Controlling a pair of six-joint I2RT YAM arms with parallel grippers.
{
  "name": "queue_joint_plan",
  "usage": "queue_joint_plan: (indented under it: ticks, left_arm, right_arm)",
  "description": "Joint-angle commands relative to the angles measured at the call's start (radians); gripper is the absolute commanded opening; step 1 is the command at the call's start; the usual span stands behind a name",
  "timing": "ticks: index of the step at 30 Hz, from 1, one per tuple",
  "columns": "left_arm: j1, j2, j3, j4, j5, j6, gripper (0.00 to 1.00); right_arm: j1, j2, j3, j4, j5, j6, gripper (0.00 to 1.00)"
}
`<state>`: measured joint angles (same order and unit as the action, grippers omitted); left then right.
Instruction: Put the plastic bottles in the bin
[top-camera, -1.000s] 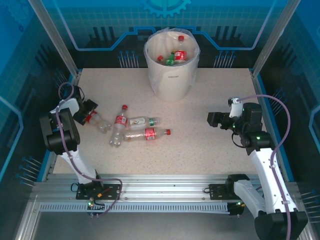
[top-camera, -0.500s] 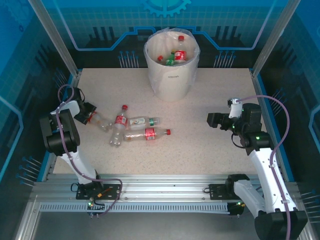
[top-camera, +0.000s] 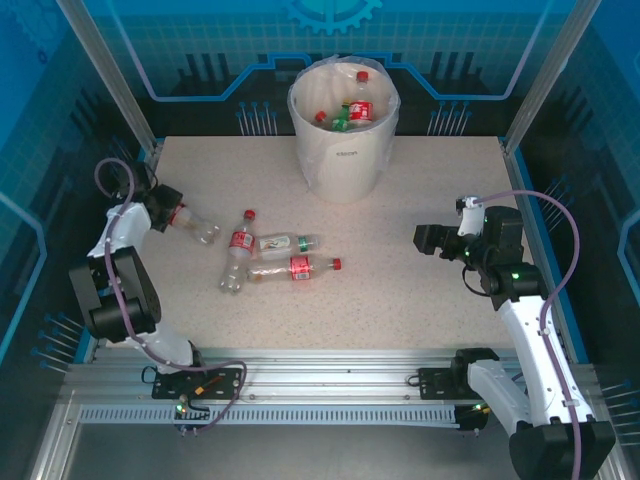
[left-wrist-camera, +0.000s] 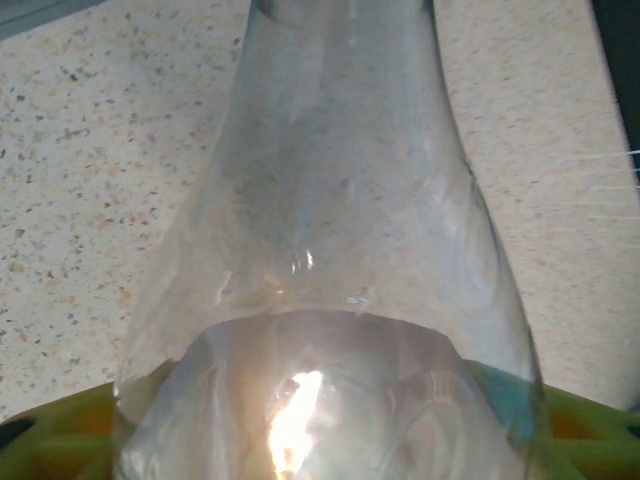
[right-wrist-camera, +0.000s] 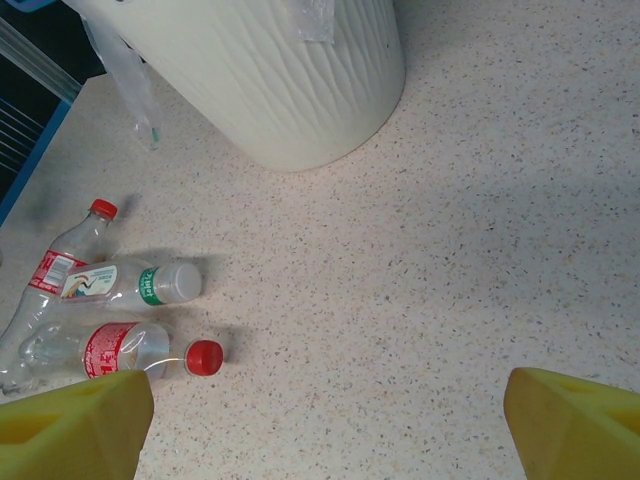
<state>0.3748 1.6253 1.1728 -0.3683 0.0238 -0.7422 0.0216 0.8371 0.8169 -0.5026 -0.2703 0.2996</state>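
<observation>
A clear plastic bottle (top-camera: 197, 226) with a red label sits at the table's left side, and my left gripper (top-camera: 167, 211) is shut on it. In the left wrist view this bottle (left-wrist-camera: 330, 220) lies between the yellow-green fingers (left-wrist-camera: 50, 430), its neck pointing away. Three more plastic bottles lie mid-table: a red-capped one (top-camera: 236, 262), a white-labelled one (top-camera: 285, 242) and a red-labelled one (top-camera: 297, 267). The off-white bin (top-camera: 345, 150) stands at the back with several bottles (top-camera: 352, 112) inside. My right gripper (top-camera: 424, 240) hovers open on the right, nothing between its yellow fingers (right-wrist-camera: 575, 425).
The bin's ribbed wall (right-wrist-camera: 270, 70) and its plastic liner show in the right wrist view, with the lying bottles (right-wrist-camera: 130, 283) at the left. Metal posts and blue panels fence the table. Bare speckled tabletop (top-camera: 420, 190) spreads between the bin and the right arm.
My left gripper closed on the leftmost bottle and rose, taking the bottle with it. The right arm has not moved.
</observation>
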Motion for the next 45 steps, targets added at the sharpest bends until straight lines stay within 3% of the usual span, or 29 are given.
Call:
queue_joint_plan:
  ticks: [1,10,12,16,24,32,38,45]
  left_arm:
    - [0.006,-0.051,0.074,-0.010,0.043,-0.029,0.19]
    - [-0.023,-0.124,0.215,-0.003,0.091,-0.097,0.00]
    - [-0.056,-0.143,0.233,0.030,0.070,-0.106,0.00]
    - [-0.187,-0.209,0.237,0.161,-0.106,-0.064,0.00]
    - [-0.447,-0.175,0.301,0.502,-0.269,0.020,0.00]
    - [-0.645,0.016,0.471,0.793,-0.314,0.189,0.00]
    - [-0.737,0.215,0.679,0.822,-0.342,0.343,0.00]
    - [-0.796,0.432,0.934,0.717,-0.336,0.490,0.00]
  right_arm:
    - [0.013,0.007,-0.008,0.028,-0.019,0.017,0.92]
    - [0.018,0.000,-0.026,0.075,-0.009,0.056,0.91]
    - [0.019,0.003,-0.023,0.073,-0.014,0.058,0.91]
    - [0.022,-0.005,-0.025,0.072,-0.014,0.066,0.91]
    - [0.026,-0.029,-0.029,0.053,-0.002,0.071,0.91]
    - [0.031,-0.048,-0.036,0.039,0.000,0.081,0.91]
    - [0.035,-0.068,-0.035,0.017,0.009,0.077,0.91]
    - [0.035,-0.076,-0.024,-0.007,0.022,0.064,0.91]
